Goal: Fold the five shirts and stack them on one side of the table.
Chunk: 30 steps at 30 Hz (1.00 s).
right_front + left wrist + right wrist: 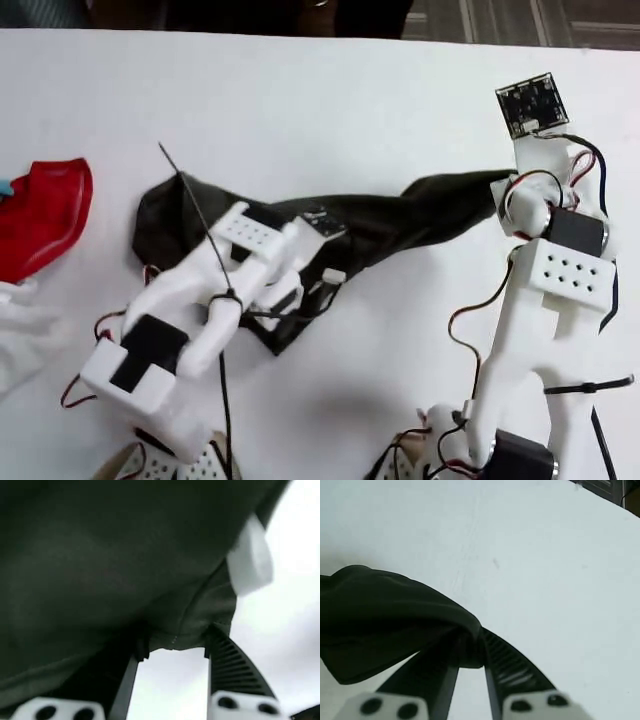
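Note:
A black shirt (400, 225) lies stretched in a long band across the middle of the white table (300, 90). My right gripper (505, 192) is at its right end, and its jaws (472, 647) are shut on a bunched corner of the black shirt (385, 615). My left gripper (325, 252) is over the shirt's left part. Its jaws (175, 642) stand apart, with the hem of the black shirt (100, 555) lying across their tips. A red shirt (45, 215) lies crumpled at the table's left edge, and a white shirt (20, 330) lies just in front of it.
A sliver of light blue cloth (4, 188) shows at the far left beside the red shirt. Bare table stretches along the back and between the two arm bases at the front. Loose cables hang around both arms.

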Available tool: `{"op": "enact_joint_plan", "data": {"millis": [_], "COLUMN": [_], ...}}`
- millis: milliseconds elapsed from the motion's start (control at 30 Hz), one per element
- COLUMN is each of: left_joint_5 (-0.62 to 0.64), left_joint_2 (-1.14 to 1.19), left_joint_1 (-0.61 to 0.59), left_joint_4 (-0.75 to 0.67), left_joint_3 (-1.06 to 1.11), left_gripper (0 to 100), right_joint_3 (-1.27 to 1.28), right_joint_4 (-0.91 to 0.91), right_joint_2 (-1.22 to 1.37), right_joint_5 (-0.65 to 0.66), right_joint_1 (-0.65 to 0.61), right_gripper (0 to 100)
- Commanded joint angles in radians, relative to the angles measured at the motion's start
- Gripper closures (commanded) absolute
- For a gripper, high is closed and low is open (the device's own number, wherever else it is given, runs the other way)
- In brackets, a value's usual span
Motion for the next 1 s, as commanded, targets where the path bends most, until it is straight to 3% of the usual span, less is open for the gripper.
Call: {"op": "enact_joint_plan", "data": {"millis": [0, 67, 300, 567, 767, 967], "left_joint_5": [0.008, 0.011, 0.011, 0.011, -0.058, -0.176], "left_joint_2": [-0.012, -0.012, -0.014, -0.014, -0.152, -0.448], "left_joint_1": [-0.006, -0.003, -0.006, -0.034, -0.187, -0.322], "left_joint_4": [-0.003, 0.028, 0.222, 0.508, 0.516, 0.514], "left_joint_3": [0.002, -0.025, -0.205, -0.556, -0.684, -0.688], "left_gripper": [89, 98, 97, 97, 97, 97], "right_joint_3": [-0.051, -0.049, -0.049, -0.074, -0.233, -0.371], "right_joint_4": [0.005, 0.007, 0.007, 0.007, 0.090, 0.120], "right_joint_2": [-0.004, -0.007, -0.001, -0.018, -0.071, -0.085], "right_joint_5": [-0.009, -0.012, -0.015, -0.020, -0.144, -0.152], "right_joint_1": [0.005, 0.005, 0.004, -0.054, -0.067, -0.058], "right_gripper": [98.1, 98.1, 98.1, 98.1, 98.1, 98.1]}}
